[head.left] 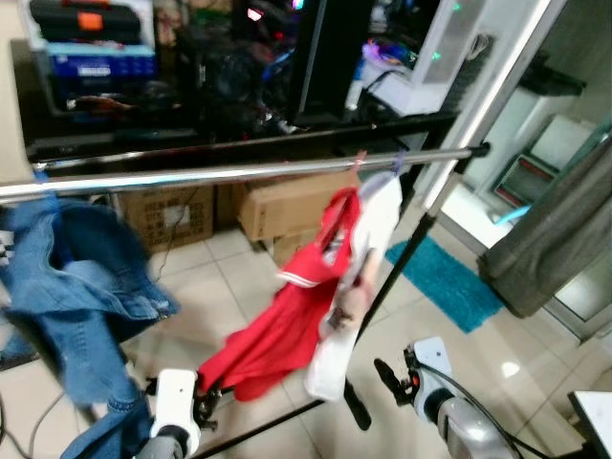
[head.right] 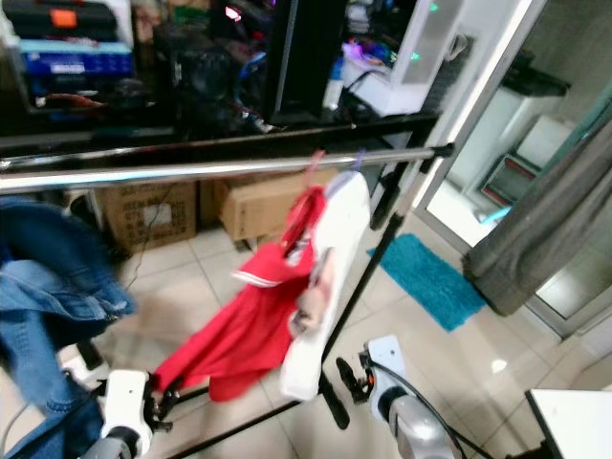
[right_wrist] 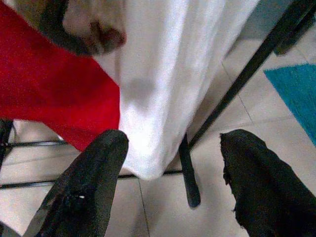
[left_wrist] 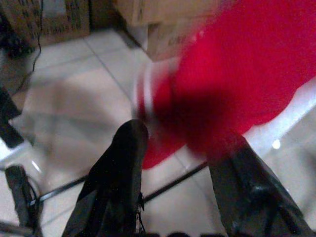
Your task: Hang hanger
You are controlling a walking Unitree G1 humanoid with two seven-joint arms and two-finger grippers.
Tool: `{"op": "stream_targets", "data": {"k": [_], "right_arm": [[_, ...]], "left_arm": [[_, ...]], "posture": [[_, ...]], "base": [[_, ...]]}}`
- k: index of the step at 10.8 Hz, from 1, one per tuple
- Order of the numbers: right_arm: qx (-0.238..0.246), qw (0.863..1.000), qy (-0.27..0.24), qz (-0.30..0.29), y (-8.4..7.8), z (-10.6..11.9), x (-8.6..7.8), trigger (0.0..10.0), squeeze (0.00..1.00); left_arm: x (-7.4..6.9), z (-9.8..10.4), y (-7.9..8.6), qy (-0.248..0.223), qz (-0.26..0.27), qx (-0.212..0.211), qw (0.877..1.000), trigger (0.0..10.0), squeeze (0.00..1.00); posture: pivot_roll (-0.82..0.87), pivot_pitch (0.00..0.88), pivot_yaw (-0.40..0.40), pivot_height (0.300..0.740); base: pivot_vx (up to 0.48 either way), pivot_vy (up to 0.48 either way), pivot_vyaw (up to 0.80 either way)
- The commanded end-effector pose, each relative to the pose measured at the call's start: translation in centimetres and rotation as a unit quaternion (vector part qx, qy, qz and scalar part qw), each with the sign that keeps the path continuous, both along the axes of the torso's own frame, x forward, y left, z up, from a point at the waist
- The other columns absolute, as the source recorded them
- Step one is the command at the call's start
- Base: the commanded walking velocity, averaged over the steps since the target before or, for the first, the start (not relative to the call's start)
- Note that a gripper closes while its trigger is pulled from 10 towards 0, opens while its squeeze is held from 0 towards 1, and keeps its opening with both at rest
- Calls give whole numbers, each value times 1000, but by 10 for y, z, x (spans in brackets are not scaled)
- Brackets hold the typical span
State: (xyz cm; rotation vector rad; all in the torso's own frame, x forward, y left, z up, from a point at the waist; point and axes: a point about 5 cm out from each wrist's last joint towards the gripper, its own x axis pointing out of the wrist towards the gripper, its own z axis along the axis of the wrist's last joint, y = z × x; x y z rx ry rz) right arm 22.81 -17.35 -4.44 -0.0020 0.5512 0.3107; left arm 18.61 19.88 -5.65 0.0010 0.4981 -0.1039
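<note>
Rail (head.left: 239, 172): a metal bar running across the scene from 9 o'clock to 3 o'clock, on a black stand (head.left: 402, 258).

Hangers: two small hooks are sitting on the rail at about 1 o'clock; their bodies are hidden under cloth. A red garment (head.left: 287, 330) and a white garment (head.left: 368, 239) are hanging from them, touching each other.

Denim clothing (head.left: 67, 277): hanging on the rail at 9 o'clock.

Left gripper (left_wrist: 182, 187): sitting low at 7 o'clock, fingers apart, holding nothing, pointing at the red garment.

Right gripper (right_wrist: 173, 182): sitting low at 5 o'clock, fingers apart, holding nothing, just right of the white garment's hem.

Cardboard boxes (head.left: 287, 206): standing on the tiled floor behind the rail.

Teal mat (head.left: 445, 282): lying at 3 o'clock.
</note>
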Motion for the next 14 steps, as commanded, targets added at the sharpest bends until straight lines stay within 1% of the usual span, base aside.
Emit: {"op": "stream_targets", "data": {"k": [1,2,3,4,5,14], "right_arm": [[-16,999,23,-25,-15,-5,-7,10000,0],[-24,998,48,-29,-20,-12,-17,10000,0],[-30,997,61,-30,-23,-16,-24,10000,0],[-28,997,62,-33,-23,-16,-24,10000,0],[-21,997,61,-37,-22,-16,-23,10000,0],[-21,997,61,-37,-22,-16,-23,10000,0]], "left_arm": [[-3,-4,-7,17,-9,-2,1000,10000,0],[-7,-8,-6,33,-3,-5,999,10000,0],[-10,-10,-5,44,-1,-1,999,10000,0],[-11,-11,-5,48,-3,0,999,10000,0],[-12,-12,-6,52,-5,0,999,10000,0],[-12,-12,-6,52,-5,0,999,10000,0]], "posture": [[193,39,-151,740],[191,36,-151,731],[186,36,-150,718],[183,36,-149,714],[181,37,-146,714],[181,37,-146,714]], "base": [[0,0,0],[0,0,-413],[0,0,-413],[0,0,-550],[0,0,0],[0,0,0]]}}
